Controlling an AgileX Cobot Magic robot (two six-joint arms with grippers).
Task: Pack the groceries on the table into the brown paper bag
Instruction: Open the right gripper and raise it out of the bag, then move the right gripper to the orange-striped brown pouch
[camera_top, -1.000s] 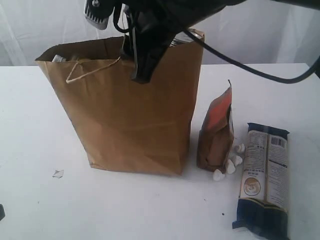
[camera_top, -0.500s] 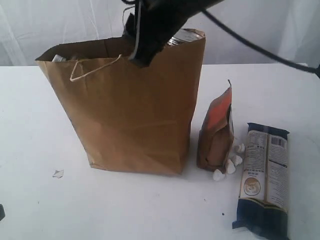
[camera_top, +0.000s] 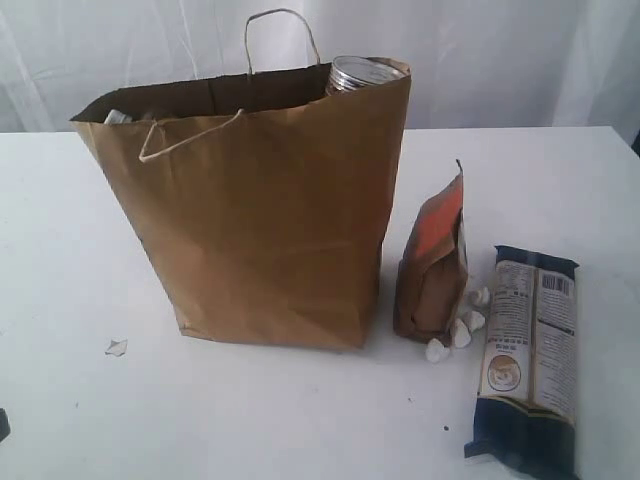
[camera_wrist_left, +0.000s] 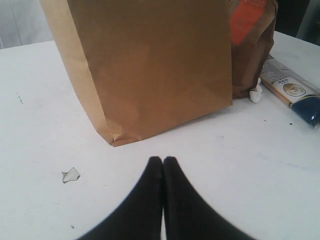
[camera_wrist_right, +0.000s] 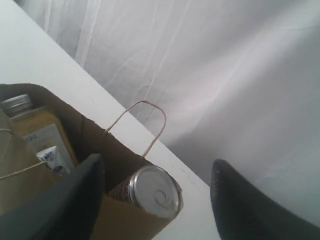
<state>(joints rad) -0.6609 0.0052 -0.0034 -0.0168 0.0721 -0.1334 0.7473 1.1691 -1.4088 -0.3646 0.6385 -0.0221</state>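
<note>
Nearest, the long pasta packet (camera_top: 527, 365) lies flat on the desk (camera_top: 80, 420) at about 5 o'clock from the brown paper bag (camera_top: 270, 220), with a torn paper scrap (camera_top: 117, 347) at 7 o'clock. The left jaws are pressed together on nothing, parked low facing the bag's near bottom corner — out of the way, I judge. At 3 o'clock the brown-orange pouch (camera_top: 435, 265) stands upright just beside the bag, white crumbs (camera_top: 455, 335) at its foot. Deeper in, the bag holds the yellow-grain bottle (camera_wrist_right: 35, 127), the white-blue packet (camera_wrist_right: 50, 157) and, at its right end, the pull-tab can (camera_top: 360, 75), poking above the rim. The right jaws hang spread wide and empty above that mouth — likely free for the pouch next.
</note>
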